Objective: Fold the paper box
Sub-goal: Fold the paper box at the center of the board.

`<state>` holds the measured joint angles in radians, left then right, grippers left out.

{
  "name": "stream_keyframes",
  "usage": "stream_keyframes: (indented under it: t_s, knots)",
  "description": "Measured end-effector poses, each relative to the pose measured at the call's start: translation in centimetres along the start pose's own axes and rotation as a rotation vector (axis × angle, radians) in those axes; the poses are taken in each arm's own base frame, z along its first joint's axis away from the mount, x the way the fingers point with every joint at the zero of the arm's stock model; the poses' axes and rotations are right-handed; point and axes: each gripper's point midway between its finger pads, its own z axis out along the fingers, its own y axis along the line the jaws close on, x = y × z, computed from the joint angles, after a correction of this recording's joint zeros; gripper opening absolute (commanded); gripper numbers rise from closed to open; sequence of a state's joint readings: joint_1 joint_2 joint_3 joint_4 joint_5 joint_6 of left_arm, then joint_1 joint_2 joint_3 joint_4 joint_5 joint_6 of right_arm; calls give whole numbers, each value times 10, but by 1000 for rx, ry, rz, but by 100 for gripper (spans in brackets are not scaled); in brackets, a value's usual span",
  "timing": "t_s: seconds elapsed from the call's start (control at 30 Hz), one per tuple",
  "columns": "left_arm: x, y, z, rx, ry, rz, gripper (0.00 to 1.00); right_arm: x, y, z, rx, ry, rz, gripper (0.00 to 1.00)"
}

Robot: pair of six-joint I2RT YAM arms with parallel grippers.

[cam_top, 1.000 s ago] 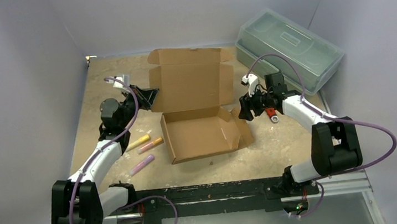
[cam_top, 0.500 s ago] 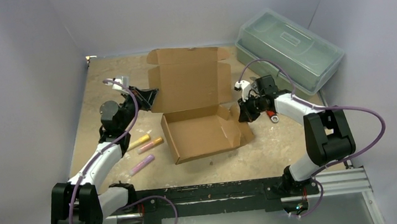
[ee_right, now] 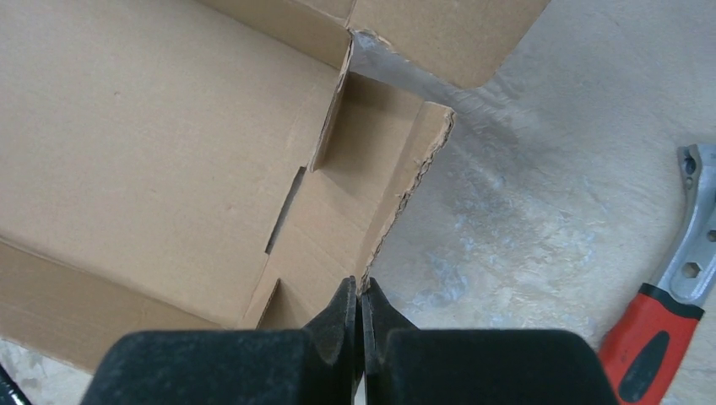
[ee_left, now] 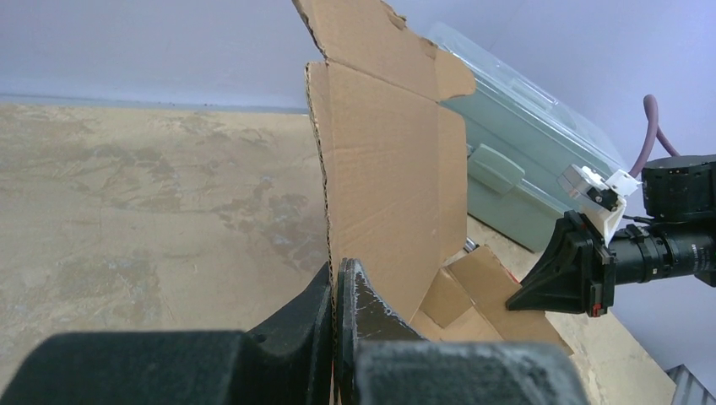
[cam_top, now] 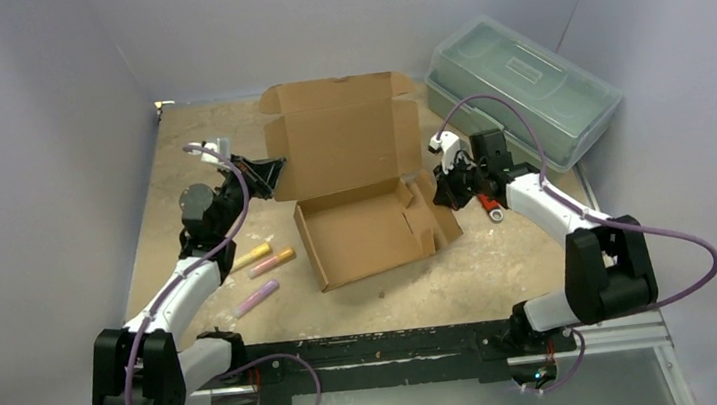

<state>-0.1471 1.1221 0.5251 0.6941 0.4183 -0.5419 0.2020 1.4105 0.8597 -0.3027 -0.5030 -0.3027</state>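
From above, my right hand (cam_top: 441, 194) has just closed. A second ago it hung open beside the right end of the paper box (cam_top: 357, 177); now it pinches the box's right side flap. The tray has swung a little on the surface (cam_top: 502, 268), its near right corner turned away from me. The lid stands steeper than it did. My left hand (cam_top: 271, 171) is where it was, clamped on the lid's left edge. The three markers (cam_top: 260, 263) and the plastic toolbox (cam_top: 523, 85) have not moved.

From my left wrist, the fingers (ee_left: 325, 295) are shut with the lid's raw corrugated edge running down between them. The lid (ee_left: 388, 160) rises nearly upright in front of the toolbox. My right hand shows low on the far side, at the box's end.

From my right wrist, the jaws meet on the torn edge of the side flap (ee_right: 397, 202), which slants up from the tray. A red-handled tool (ee_right: 654, 333) lies on the surface just beside it.

With both hands now gripping cardboard, I judge the side wall is the step in hand. The flap still has to be stood up and tucked in before the lid can come down, so the fold is only partly done.
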Motion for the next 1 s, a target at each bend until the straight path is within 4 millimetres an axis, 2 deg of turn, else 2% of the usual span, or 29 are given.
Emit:
stream_keyframes:
  t_s: [0.2, 0.43, 0.63, 0.77, 1.0]
  knots:
    - [8, 0, 5, 21, 17, -29, 0, -3, 0, 0, 42, 8, -63, 0]
    - [16, -7, 7, 57, 44, -53, 0, -18, 3, -7, 99, 2, -168, 0]
    - [27, -13, 11, 98, 73, -85, 0, -53, -12, -21, 191, -8, -259, 0]
    - [32, -13, 13, 107, 86, -105, 0, -71, -21, -22, 260, 14, -332, 0]
    - [48, -18, 15, 120, 133, -113, 0, -53, -21, 0, 305, 128, -395, 0]
